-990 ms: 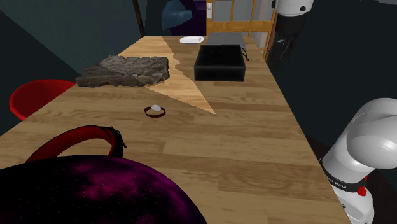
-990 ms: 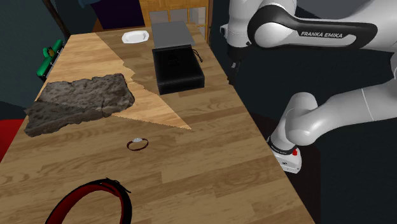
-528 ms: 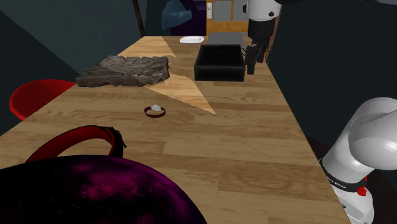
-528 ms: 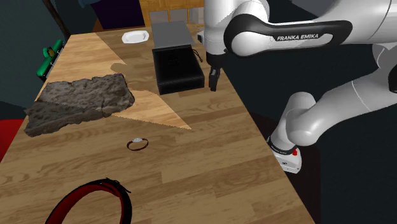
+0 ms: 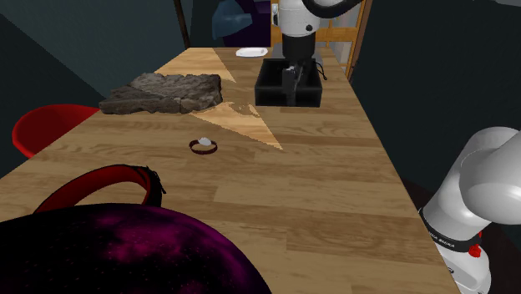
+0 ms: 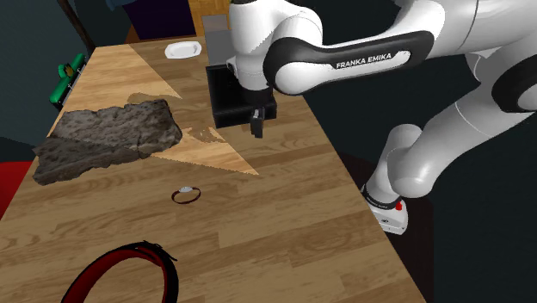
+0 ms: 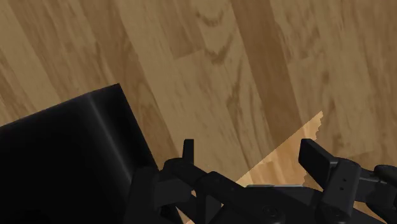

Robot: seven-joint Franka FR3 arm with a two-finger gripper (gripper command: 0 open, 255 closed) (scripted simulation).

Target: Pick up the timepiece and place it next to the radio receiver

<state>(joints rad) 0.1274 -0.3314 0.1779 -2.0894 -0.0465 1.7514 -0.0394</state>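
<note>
Your gripper [image 5: 292, 85] hangs over the wooden table [image 5: 334, 192] at the near side of the black, box-shaped radio [image 5: 269, 90]. The wrist view shows the radio's corner close beside one finger and bare planks under the hand. The fingers [image 7: 321, 162] stand well apart with nothing between them, so the hand is wide and carries nothing. Whether the tips touch the wood, you cannot tell from these views. The watch [image 5: 203, 145] you are after lies flat on the table with its small pale face up inside a dark red band. In the shoulder view it sits at about 8 o'clock from the gripper and well apart from it. In the second exterior view it sits between 7 and 8 o'clock. It rests just off the lower edge of a bright wedge of light [image 5: 246, 117] that runs across the planks toward the radio. A rough grey slab [image 5: 163, 92] lies at 10 o'clock from the watch. A small white plate [image 5: 250, 53] sits at the far end of the table, at 11 o'clock from the radio. Nearer the shoulder camera, at 7 o'clock from the watch, you see a red and black strap [image 5: 92, 177] curving over a dark purple rounded shape [image 5: 125, 250].
</note>
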